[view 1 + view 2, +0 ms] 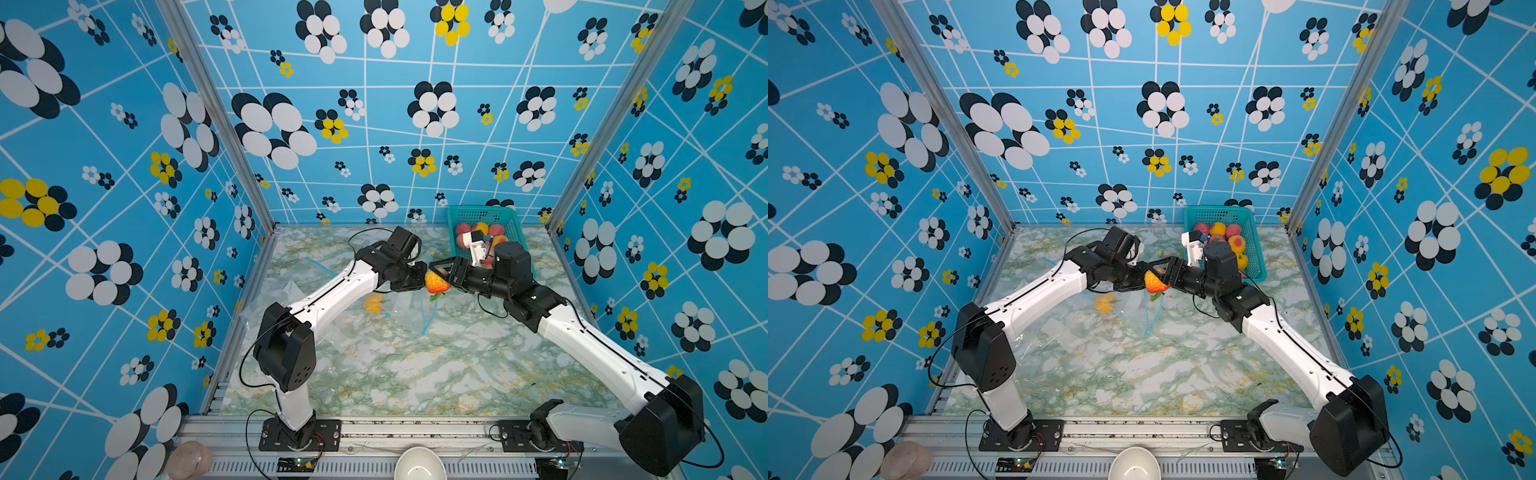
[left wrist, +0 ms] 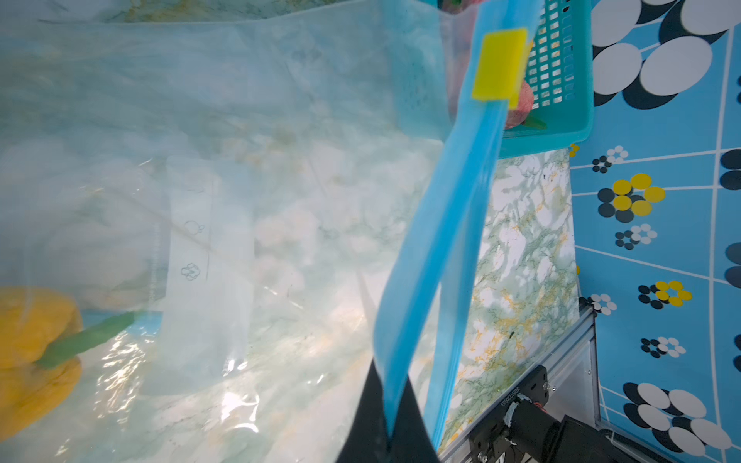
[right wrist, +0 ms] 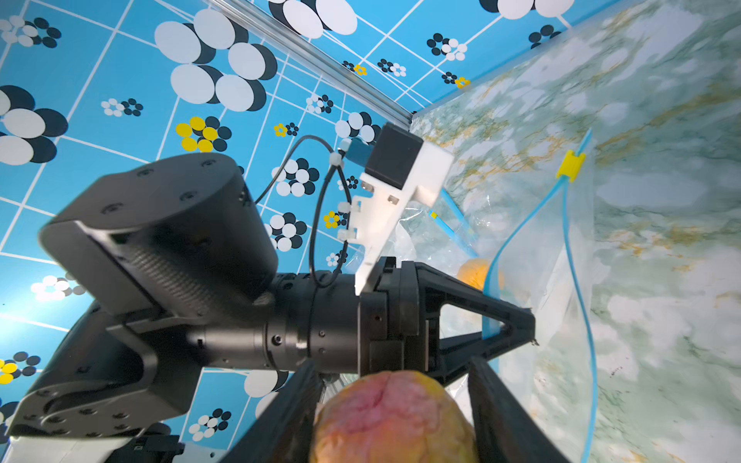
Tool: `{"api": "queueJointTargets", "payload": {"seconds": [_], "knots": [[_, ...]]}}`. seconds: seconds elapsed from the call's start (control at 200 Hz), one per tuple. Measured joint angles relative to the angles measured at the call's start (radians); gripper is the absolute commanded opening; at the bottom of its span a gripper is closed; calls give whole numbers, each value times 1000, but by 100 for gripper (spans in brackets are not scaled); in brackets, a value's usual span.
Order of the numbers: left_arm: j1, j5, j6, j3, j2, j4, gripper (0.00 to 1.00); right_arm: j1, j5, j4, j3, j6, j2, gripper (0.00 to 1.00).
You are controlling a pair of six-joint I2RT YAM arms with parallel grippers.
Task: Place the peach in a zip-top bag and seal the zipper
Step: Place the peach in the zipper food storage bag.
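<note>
Peach (image 3: 395,417) gripped in right jaws, left jaws pinching zip-top bag (image 3: 535,244) rim, mouth gaping wide

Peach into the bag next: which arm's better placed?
Right. The right claw grips the peach at the mouth of the bag; the left claw is shut on its blue zipper edge, holding it open.

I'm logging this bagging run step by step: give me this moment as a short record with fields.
left gripper: shut on the zipper strip of the zip-top bag, holding its edge up
right gripper: shut on the peach, close beside the left gripper
slider: yellow, at one end of the strip
seal: not done, mouth open
yellow fruit: seen through plastic; which bag unclear
basket: teal, more peaches inside, far side of table
</note>
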Motion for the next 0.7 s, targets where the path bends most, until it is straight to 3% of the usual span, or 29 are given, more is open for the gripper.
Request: {"api": "queueJointTargets", "payload": {"seconds": [0.16, 0.43, 0.55, 0.7], "knots": [[13, 24, -28, -4, -6, 19, 0, 1, 12, 185, -128, 98, 98, 59], [0, 37, -44, -4, -65, 19, 0, 0, 58, 271, -196, 158, 195, 61], [-11, 39, -43, -4, -96, 16, 0, 0, 104, 257, -192, 148, 195, 67], [-23, 39, -43, -4, -102, 14, 0, 9, 175, 90, -105, 59, 203, 74]]}}
